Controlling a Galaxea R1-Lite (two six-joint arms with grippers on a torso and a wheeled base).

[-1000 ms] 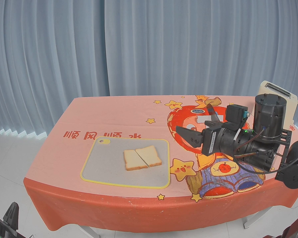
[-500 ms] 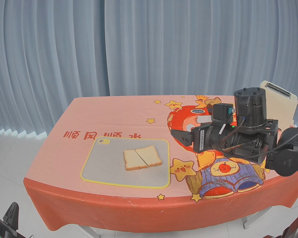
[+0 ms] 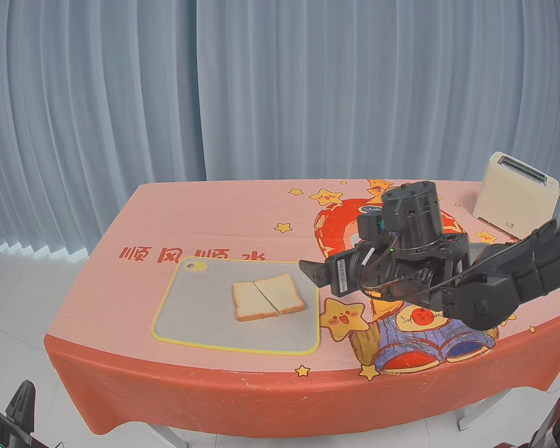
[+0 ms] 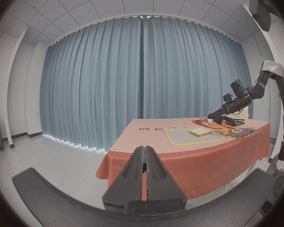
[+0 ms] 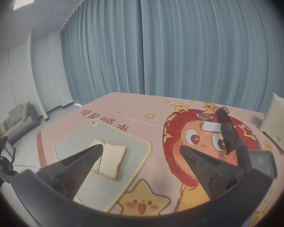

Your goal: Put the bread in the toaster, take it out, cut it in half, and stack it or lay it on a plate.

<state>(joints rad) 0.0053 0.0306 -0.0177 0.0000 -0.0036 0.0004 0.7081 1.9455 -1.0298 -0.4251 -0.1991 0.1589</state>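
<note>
The bread [image 3: 268, 297] is cut into two halves that lie flat and side by side, touching along a diagonal cut. They rest on the right part of a grey board [image 3: 193, 318] with a yellow rim. From my right wrist, the halves [image 5: 107, 156] show between my two fingers, lower down on the board [image 5: 72, 142].

My right gripper [image 3: 311, 272] hovers above the board's right edge, nearer its far corner, and points across towards the bread. Its fingers [image 5: 85, 161] are spread wide apart and grip nothing.

Right of the board, behind my right gripper, a dark narrow tool that looks like a knife [image 5: 227, 130] lies on the table. A small white block [image 5: 211, 126] sits just beside it.

A cream toaster [image 3: 518, 195] stands upright, well apart from the board, to its right and farther back.

The board lies on a table [image 3: 230, 219] covered by an orange-pink cloth with cartoon stars. Behind the board, past the table's far edge, hangs a blue-grey curtain [image 3: 292, 76].

My left gripper [image 4: 144, 161] hangs low and off the table, well apart from the board on its left. Its fingers are pressed together with nothing between them.
</note>
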